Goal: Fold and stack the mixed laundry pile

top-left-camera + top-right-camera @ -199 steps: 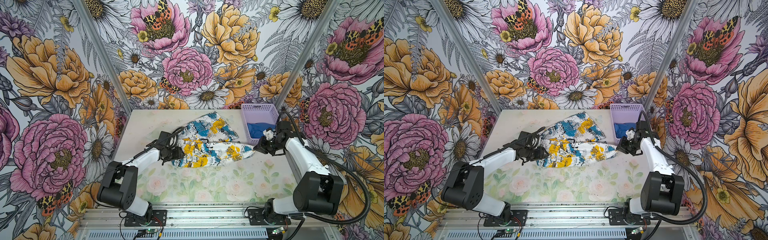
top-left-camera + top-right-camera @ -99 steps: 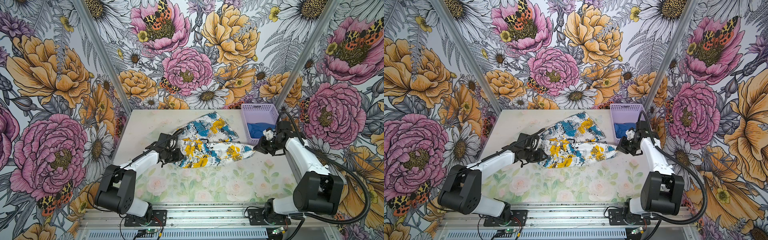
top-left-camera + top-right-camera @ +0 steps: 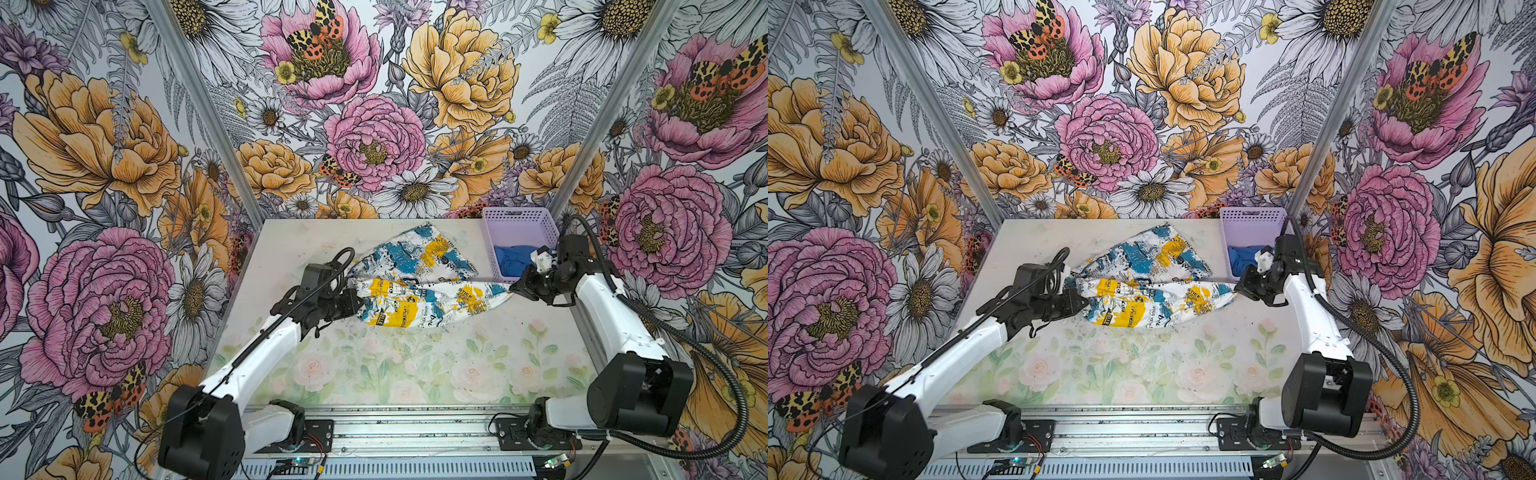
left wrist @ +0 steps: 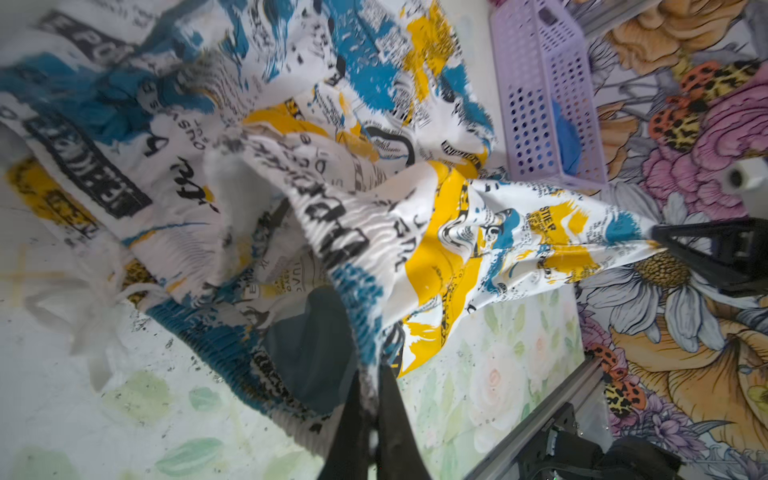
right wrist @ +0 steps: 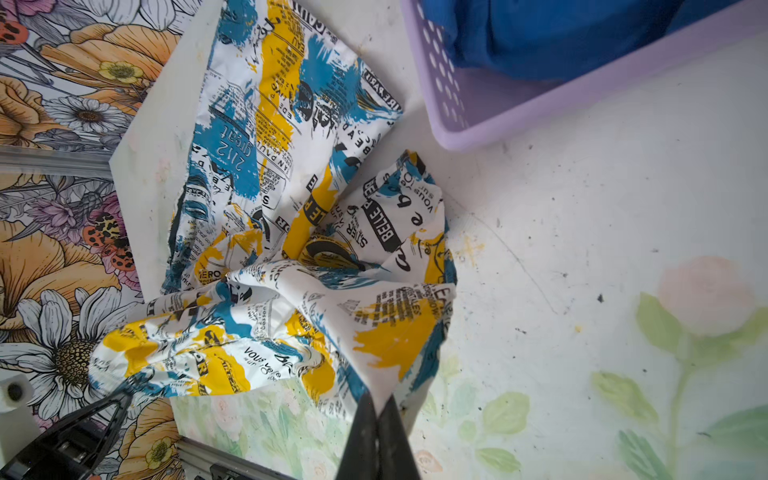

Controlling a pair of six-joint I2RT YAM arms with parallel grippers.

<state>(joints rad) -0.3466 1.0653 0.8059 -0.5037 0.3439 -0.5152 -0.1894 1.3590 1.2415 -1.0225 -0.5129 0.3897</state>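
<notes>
Holding print garment stretched by both ends, mid-table.
Clamped tight on its left edge with left gripper, on its right tip with right gripper; seemingly sagging onto table in between. Leaves blue shirt bunched in basket, far right.

The left arm reaches from its base at the near left, its white forearm low and slanting toward the middle. Its black wrist is bent so that the left jaws point to the right. They are pressed together on one end of the printed garment.

The right arm rises from the near right with its elbow folded and its wrist turned inward. The right jaws point left, clamped on the garment's other end. In both wrist views dark fingertips meet with cloth pinched between them.
</notes>
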